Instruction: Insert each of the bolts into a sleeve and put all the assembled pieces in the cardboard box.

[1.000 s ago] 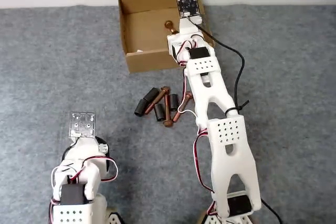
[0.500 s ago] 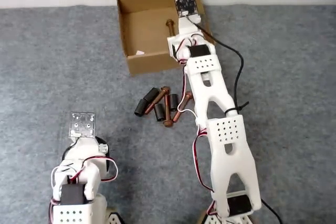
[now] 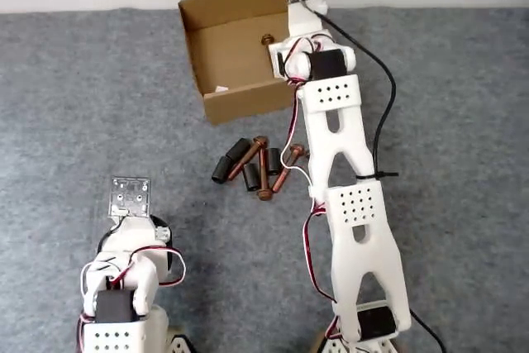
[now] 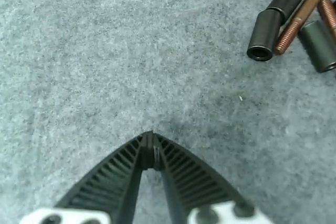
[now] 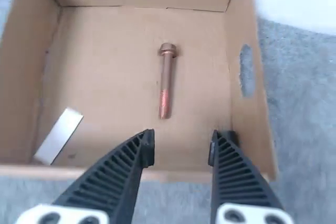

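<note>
Starting at the left, our left end effector [image 4: 151,145] sits with its fingers pressed together and nothing between them, low over the grey bench [image 3: 74,105] and well apart from the parts. Toward the middle, the black sleeves [image 3: 230,159] and loose bolts [image 3: 263,168] lie in a tight heap on the bench just in front of the cardboard box [image 3: 198,39], some touching and crossing one another. Inside the box, a bare bolt [image 5: 166,80] lies flat on the floor with its head toward the far wall and no sleeve on it that we can see, and a white slip [image 5: 59,135] rests near a corner. Our right end effector [image 5: 182,139] hangs over the box's near wall with its fingers partly open and empty, the bolt lying ahead of the gap. We judge the step in hand to be work at the box, and since that bolt looks unassembled, we would do well to treat it as unfinished. If we go in for it, we should drop straight down with the fingers either side of the shank near its middle, keeping them off the near wall, because the light cardboard is likely to slide if nudged. If we pull out instead, we should rise above the rim before swinging toward the heap, then choose a sleeve at the heap's edge so that closing does not scatter its neighbours.
</note>
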